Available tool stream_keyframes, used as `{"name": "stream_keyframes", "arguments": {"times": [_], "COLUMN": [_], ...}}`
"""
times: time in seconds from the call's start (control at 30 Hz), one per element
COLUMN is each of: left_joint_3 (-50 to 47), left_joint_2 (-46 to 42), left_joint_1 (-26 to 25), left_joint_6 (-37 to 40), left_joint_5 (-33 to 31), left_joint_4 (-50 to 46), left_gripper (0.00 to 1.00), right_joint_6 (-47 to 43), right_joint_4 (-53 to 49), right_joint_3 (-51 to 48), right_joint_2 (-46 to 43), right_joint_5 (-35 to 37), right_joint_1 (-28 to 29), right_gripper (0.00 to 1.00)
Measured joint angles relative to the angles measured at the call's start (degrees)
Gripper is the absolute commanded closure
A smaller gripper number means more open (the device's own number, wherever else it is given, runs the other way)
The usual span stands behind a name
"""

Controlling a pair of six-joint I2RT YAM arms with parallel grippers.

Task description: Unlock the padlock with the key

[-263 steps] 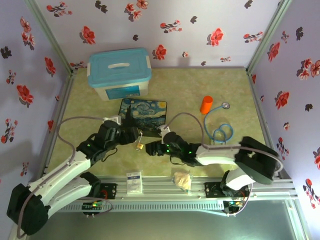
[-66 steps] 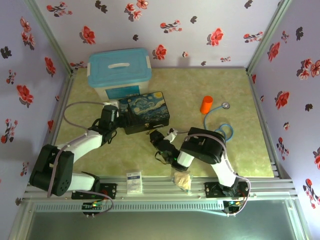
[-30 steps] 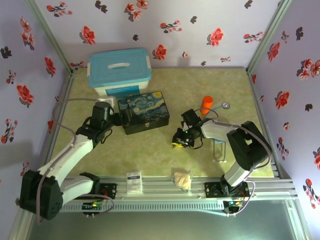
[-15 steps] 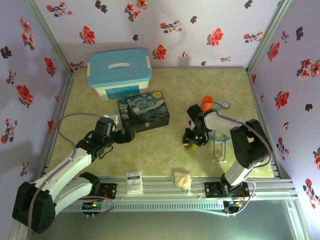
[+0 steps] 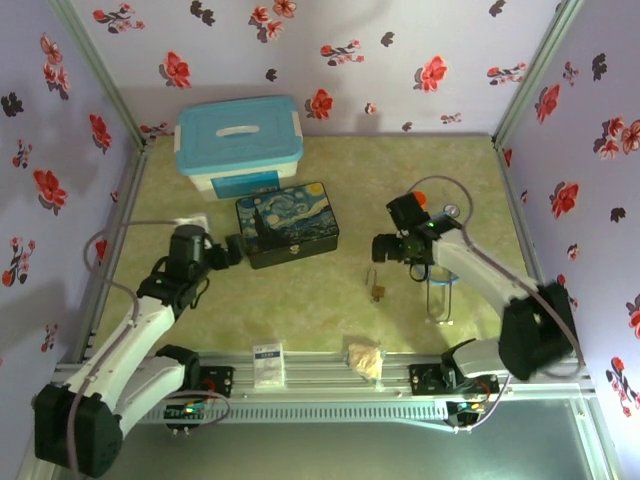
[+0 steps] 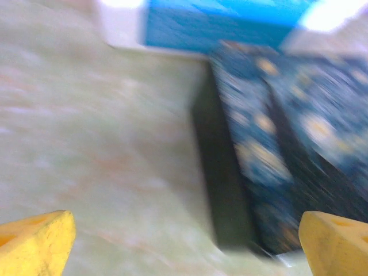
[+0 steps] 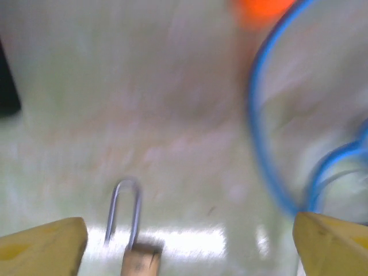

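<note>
The padlock (image 5: 376, 289) lies loose on the green mat, a tiny brass body with a thin silver shackle pointing away from the arms. In the right wrist view the padlock (image 7: 126, 221) sits low and left of centre, between my wide-spread yellow fingers (image 7: 40, 247) without touching them. My right gripper (image 5: 383, 250) hovers open just behind it, holding nothing. My left gripper (image 5: 230, 250) is open beside the left end of the dark painted box (image 5: 288, 224), and the box (image 6: 270, 144) shows blurred ahead of it. I cannot make out the key.
A blue-lidded white container (image 5: 240, 140) stands at the back left, behind the box. An orange cylinder (image 5: 415, 199) and a looped blue cable (image 5: 441, 292) lie right of the padlock. A small card (image 5: 268, 365) and a crumpled wad (image 5: 365, 358) rest on the front rail.
My right gripper has opened and let go of the padlock, which now lies on the mat, and it has drawn back. My left gripper has shifted back toward the box's left end.
</note>
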Motion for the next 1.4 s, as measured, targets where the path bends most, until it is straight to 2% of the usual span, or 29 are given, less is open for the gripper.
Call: {"name": "stream_keyframes", "arguments": {"times": [0.07, 0.2, 0.27, 0.33, 0.4, 0.53, 0.7, 0.8, 0.9, 1.07, 1.2, 1.4], "left_joint_3": [0.0, -0.1, -0.4, -1.6, -2.7, -5.2, -7.3, -7.3, -7.3, -7.2, -8.8, -10.2], "left_joint_2": [1.8, 8.6, 13.2, 17.3, 22.1, 28.7, 30.9, 31.6, 32.4, 34.7, 36.0, 37.3], "left_joint_1": [3.0, 4.9, 6.0, 7.8, 10.3, 14.5, 18.0, 18.0, 17.4, 16.2, 16.0, 15.7], "left_joint_6": [2.6, 8.3, 11.4, 13.8, 15.5, 16.7, 16.3, 16.2, 16.7, 17.7, 18.6, 19.3], "left_joint_5": [-5.0, -12.2, -14.4, -15.0, -15.1, -12.6, -8.5, -7.3, -6.0, -4.8, -3.8, -3.3], "left_joint_4": [3.6, 11.5, 16.3, 22.2, 27.5, 35.5, 45.5, 48.0, 49.7, 52.0, 58.2, 60.5], "left_gripper": [0.00, 0.00, 0.00, 0.00, 0.00, 0.00, 0.00, 0.00, 0.00, 0.00, 0.00, 0.00], "right_joint_6": [-2.7, -6.8, -9.4, -10.1, -10.6, -12.4, -14.1, -14.5, -14.1, -14.0, -14.1, -15.5], "right_joint_4": [8.1, 23.2, 33.5, 39.3, 44.3, 60.7, 68.4, 71.2, 80.1, 95.6, 93.4, 91.2], "right_joint_3": [-3.9, -13.9, -21.4, -26.6, -29.6, -34.8, -35.2, -34.5, -36.6, -40.6, -39.0, -32.8], "right_joint_2": [-7.8, -14.8, -14.9, -13.0, -10.2, -3.9, 0.5, 1.3, 2.6, 14.9, 15.2, 15.1], "right_joint_5": [8.8, 17.4, 18.7, 18.4, 17.2, 15.3, 11.4, 8.0, 5.1, 2.6, 1.9, 2.3], "right_joint_1": [-2.2, -10.6, -14.8, -18.2, -21.4, -25.3, -27.4, -28.0, -28.0, -28.0, -27.9, -25.4], "right_gripper": [0.02, 0.03, 0.02, 0.02, 0.02, 0.01, 0.02, 0.02, 0.02, 0.01, 0.01, 0.01]}}
